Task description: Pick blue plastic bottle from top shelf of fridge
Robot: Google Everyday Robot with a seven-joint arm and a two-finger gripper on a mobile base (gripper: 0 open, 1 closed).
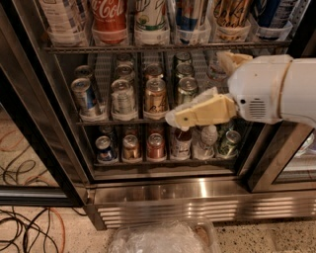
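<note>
On the top shelf [168, 48] of the fridge [173, 193] stand 6 tall bottles in 1 row, all cut off by the upper edge, so their caps are not visible. The pale plastic bottle [60, 17] is the first from the left, just beside the red Coca-Cola bottle [108, 15]. The hand [196, 88] hangs lower, before the right part of the can racks, its 2 cream fingers [202, 111] spread apart and pinching nothing. The middle rack [123, 121] shows 4 cans in its front row; those behind are hard to count, and the hand hides the lanes further right. On the floor lie cables [24, 232] and 1 crumpled clear bag [158, 240], cut off below.
</note>
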